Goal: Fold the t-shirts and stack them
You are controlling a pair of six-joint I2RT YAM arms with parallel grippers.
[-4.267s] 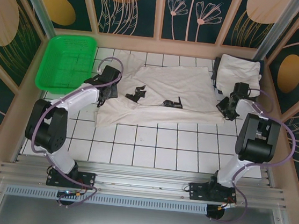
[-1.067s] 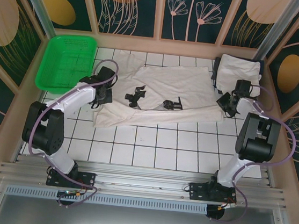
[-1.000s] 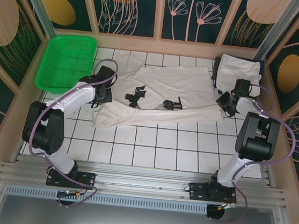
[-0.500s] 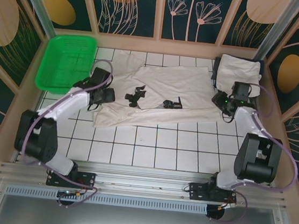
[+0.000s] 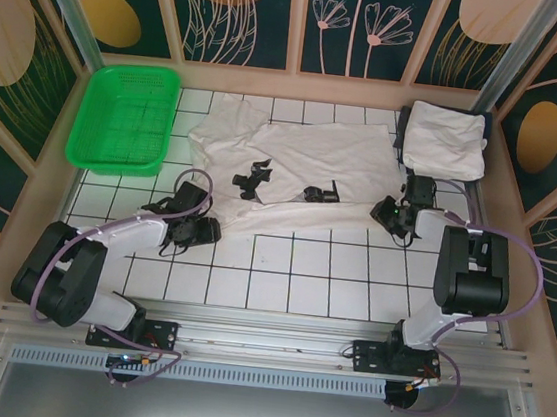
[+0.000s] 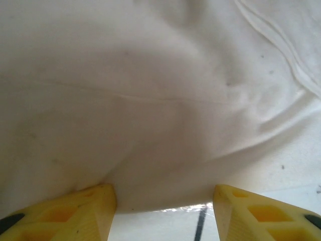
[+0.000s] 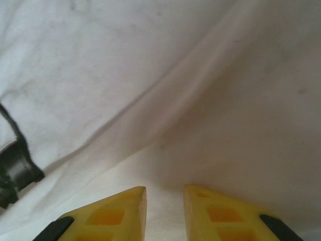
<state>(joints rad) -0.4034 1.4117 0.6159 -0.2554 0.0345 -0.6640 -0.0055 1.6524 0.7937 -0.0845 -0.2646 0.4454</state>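
Two t-shirts, one green basket (image 5: 125, 116). Spread t-shirt (image 5: 315, 152) lies just ahead of both grippers; folded t-shirt (image 5: 445, 139) sits beyond the right gripper (image 7: 164, 191). Wrist views add: left gripper (image 6: 163, 190) fingers apart; right's nearly together, grip unclear.

This is a robot test cell in a lab, not a lived-in room. A white tiled tabletop (image 5: 292, 270) is boxed in on the left, right and far sides by wall panels (image 5: 250, 14) printed with leaves and flowers. An aluminium rail (image 5: 262, 351) runs along the near edge, with the left arm (image 5: 125, 229) and right arm (image 5: 468, 270) bolted to it.
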